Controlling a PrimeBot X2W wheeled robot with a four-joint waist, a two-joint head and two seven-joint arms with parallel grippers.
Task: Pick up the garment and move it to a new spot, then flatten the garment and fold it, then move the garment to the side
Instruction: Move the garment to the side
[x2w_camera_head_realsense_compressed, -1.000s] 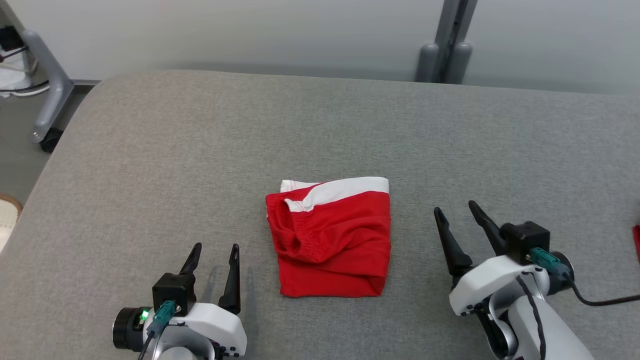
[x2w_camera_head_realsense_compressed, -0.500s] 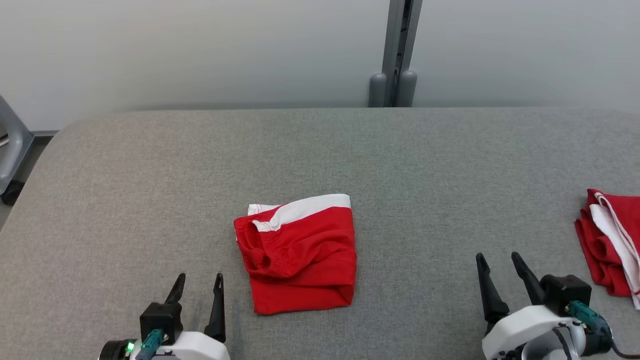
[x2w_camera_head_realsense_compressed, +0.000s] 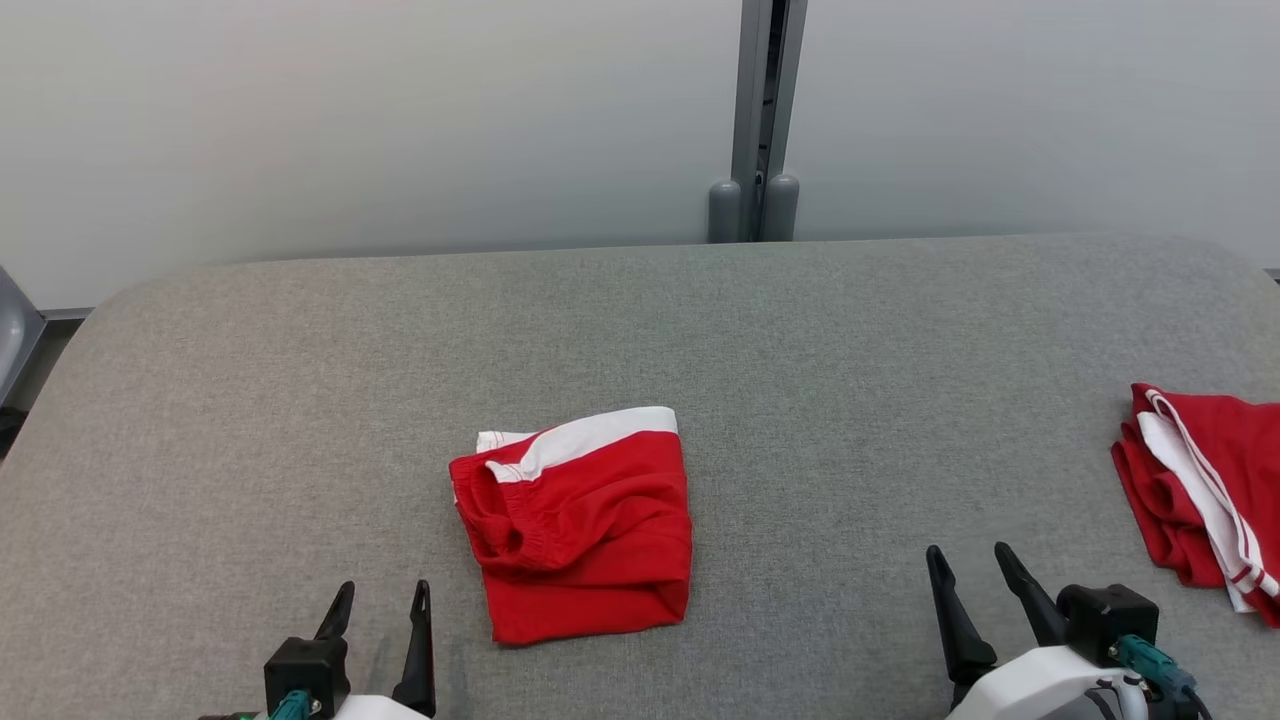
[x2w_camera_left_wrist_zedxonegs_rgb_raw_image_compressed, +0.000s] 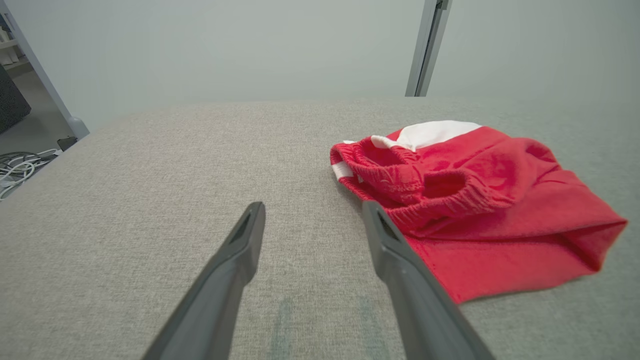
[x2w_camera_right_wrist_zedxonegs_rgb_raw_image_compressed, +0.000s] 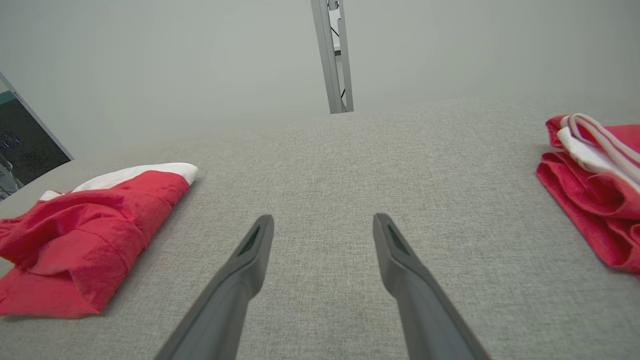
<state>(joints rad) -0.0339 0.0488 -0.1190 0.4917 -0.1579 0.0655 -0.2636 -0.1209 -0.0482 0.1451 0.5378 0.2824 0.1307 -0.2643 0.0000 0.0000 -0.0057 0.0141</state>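
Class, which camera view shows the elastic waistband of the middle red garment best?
The left wrist view: the waistband is close, its gathers plain. The head view shows it small, on the left of the garment. The right wrist view shows the garment's other side, waistband unclear.

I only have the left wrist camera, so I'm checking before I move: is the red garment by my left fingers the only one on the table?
Observer: No. A second garment, red and white, lies toward the right side of the table, apart from the folded garment.
Operator: Where's the right gripper?
Observer: The right gripper is low over the table between the two garments, touching neither.
Operator: Is it holding anything?
Observer: No. It is open and empty.
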